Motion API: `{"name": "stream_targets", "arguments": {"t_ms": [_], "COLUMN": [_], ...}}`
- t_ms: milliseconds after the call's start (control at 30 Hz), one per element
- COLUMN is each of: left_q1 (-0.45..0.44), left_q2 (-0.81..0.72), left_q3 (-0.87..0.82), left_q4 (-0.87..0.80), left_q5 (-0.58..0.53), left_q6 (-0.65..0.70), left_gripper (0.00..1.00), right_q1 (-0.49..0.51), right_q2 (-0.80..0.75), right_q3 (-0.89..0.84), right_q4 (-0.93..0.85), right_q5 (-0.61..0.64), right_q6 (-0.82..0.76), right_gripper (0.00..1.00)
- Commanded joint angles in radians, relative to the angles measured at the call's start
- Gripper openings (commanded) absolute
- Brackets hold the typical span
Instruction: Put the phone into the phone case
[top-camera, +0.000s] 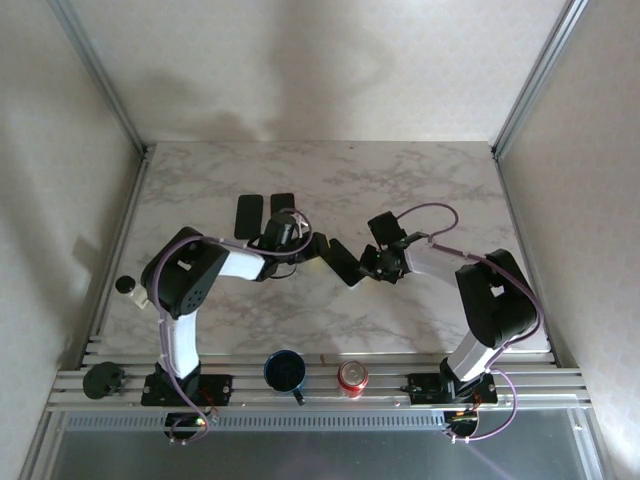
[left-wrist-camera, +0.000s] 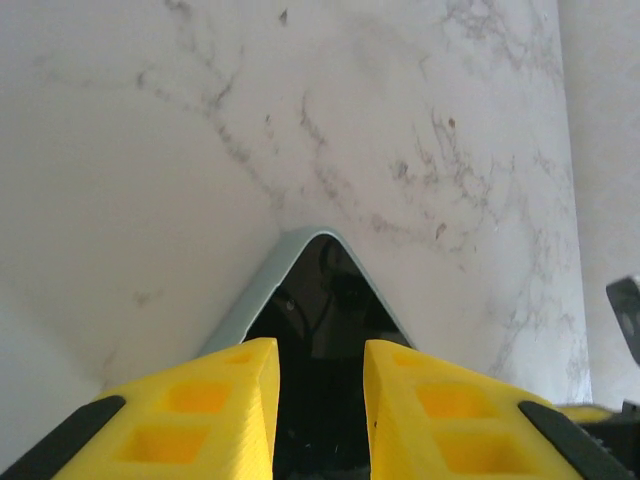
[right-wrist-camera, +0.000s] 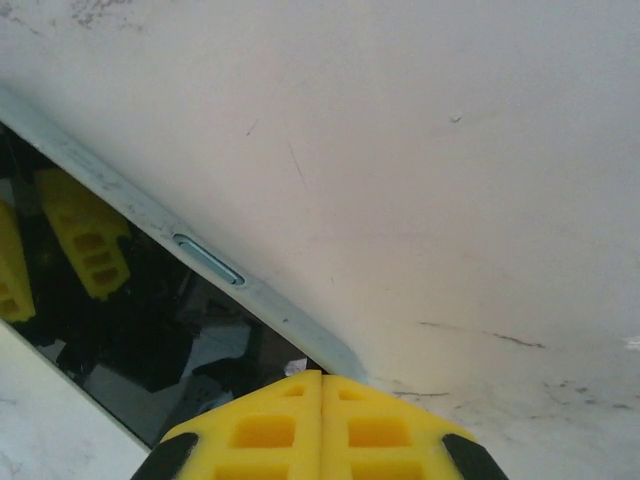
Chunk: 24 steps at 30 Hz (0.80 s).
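- The phone (top-camera: 340, 262) is lying near the middle of the marbled surface (top-camera: 420, 190), a dark slab slanting between the two arms.
- The left end effector (top-camera: 308, 243) is sitting at the phone's far-left end, while the right end effector (top-camera: 368, 265) is meeting it at the near-right end.
- In the left wrist view, the left end effector (left-wrist-camera: 320, 350) is standing partly spread, with its yellow fingers (left-wrist-camera: 220, 390) either side of a gap.
- In that gap a rounded corner of the phone (left-wrist-camera: 320, 300) is pointing away, glossy black with a pale grey-blue rim, and the rim is running under both fingers.
- I cannot tell whether those fingers are bearing on the phone or just hovering over it.
- In the right wrist view, the right end effector (right-wrist-camera: 322, 375) is pressed together, with no gap showing between its two yellow fingers (right-wrist-camera: 260, 430).
- Its tips are sitting right at the phone's (right-wrist-camera: 120, 330) long pale edge, where a slim side button is showing; the dark glass is mirroring yellow fingers.
- Just beyond the left end effector, two dark flat pieces (top-camera: 248, 214) are lying on the surface; I cannot tell whether they are the case.
- On the near rail between the arm bases, a blue mug (top-camera: 285, 370) and a red can (top-camera: 352, 376) are standing side by side, well apart from the phone.
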Motion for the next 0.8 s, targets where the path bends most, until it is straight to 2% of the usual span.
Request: {"name": "stream_targets", "arguments": {"t_ms": [0, 767], "left_q1": [-0.011, 0.091], "left_q2": [0.058, 0.174], "left_q3": [0.063, 0.402], "left_q4": [-0.062, -0.218], "left_q5": [0.028, 0.021], "left_q6": [0.003, 0.052], "left_gripper": [0.27, 0.27], "right_q1": [0.03, 0.033], "right_q2": [0.077, 0.283], "right_q3": [-0.055, 0.262], "right_q4": [-0.03, 0.04], "right_q5": [-0.06, -0.025], "right_q6": [0.048, 0.097], "right_gripper": [0.0, 0.0]}}
